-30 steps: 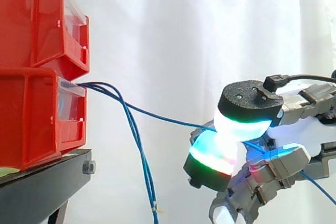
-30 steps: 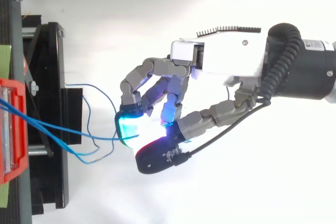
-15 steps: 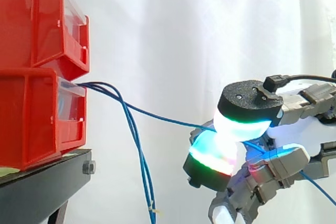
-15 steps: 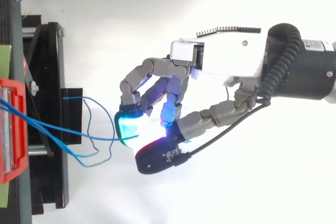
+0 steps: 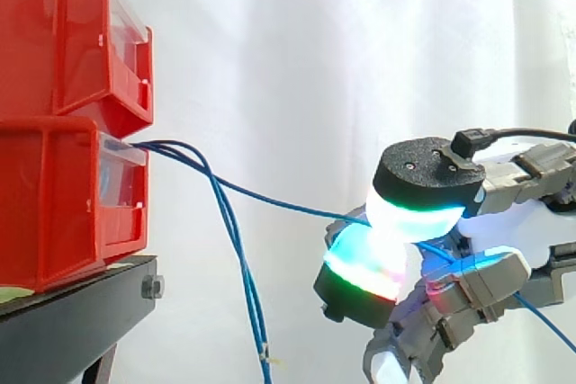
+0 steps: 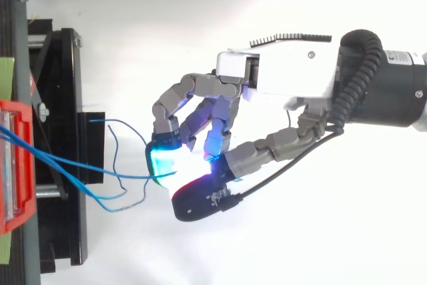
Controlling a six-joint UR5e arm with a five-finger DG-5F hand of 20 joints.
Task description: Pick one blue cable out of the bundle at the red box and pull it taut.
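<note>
We see a grey and white robot hand [image 6: 280,78] reaching in from the right, its thick glowing fingertip pads [image 5: 409,213] pinched together on one thin blue cable [image 5: 279,201]. That cable slopes down in a nearly straight line from the front of the lower red plastic bin [image 5: 54,195] to the pinch. The other loose blue cables [image 5: 241,258] hang down beside the black metal stand [image 5: 72,321], before a white curtain [image 5: 315,60].
</note>
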